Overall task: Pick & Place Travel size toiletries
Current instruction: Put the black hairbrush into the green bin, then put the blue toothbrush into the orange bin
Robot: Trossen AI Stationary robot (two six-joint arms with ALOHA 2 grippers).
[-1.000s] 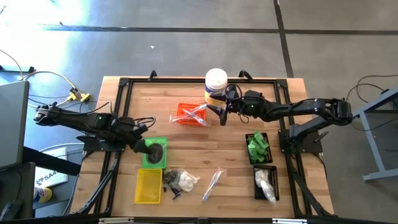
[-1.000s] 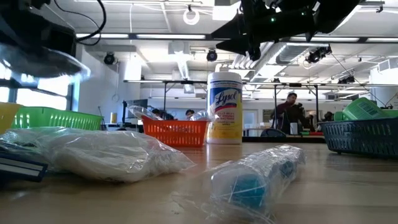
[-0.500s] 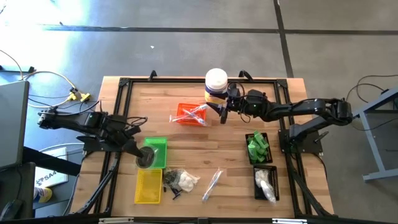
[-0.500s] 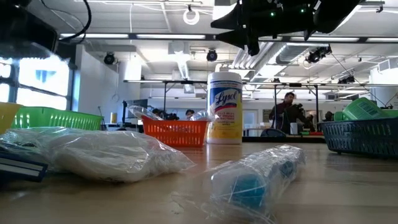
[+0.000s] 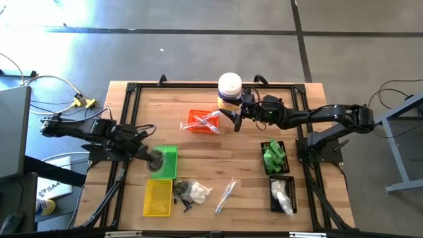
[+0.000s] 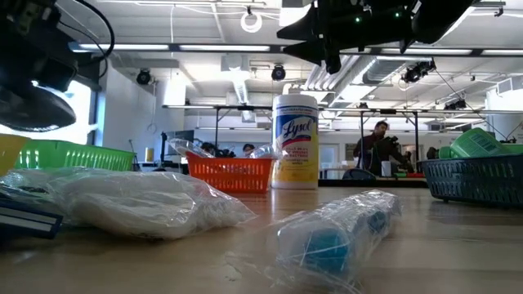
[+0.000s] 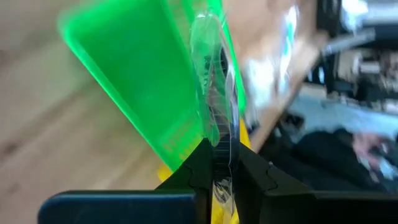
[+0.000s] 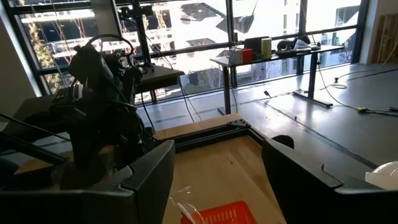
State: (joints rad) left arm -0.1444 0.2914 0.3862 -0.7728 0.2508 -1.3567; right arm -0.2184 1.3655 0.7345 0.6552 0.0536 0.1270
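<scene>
My left gripper [image 5: 149,158] is shut on a flat clear packet [image 5: 157,164] with a dark piece inside, above the left rim of the green tray [image 5: 170,157]. In the left wrist view the packet [image 7: 214,106] shows edge-on. My right gripper [image 5: 236,120] hovers open and level beside the white canister [image 5: 229,90], with nothing between its fingers [image 8: 149,174]. A bag of white fluff [image 5: 198,192], small black pieces [image 5: 182,191] and a clear-wrapped stick [image 5: 226,194] lie loose on the table near its front edge. My left gripper pinches the packet's edge [image 7: 217,142] between its two fingers [image 7: 198,163]. The fingers come from the table's left side, slanting down. The packet stands out past the fingertips, edge-on to the wrist camera, and is lifted clear over the green tray.
An orange tray [image 5: 202,121] with clear-wrapped sticks stands left of the canister. A yellow tray [image 5: 158,197] lies in front of the green one. At the right, one black tray holds green bottles [image 5: 273,157] and another white fluff bags [image 5: 282,194]. A person [image 6: 378,149] shows far behind.
My left gripper has drawn back toward the table's left edge with the packet and rolled its wrist. The packet has gone from over the middle of the green tray to over its left rim and stays clear of it.
</scene>
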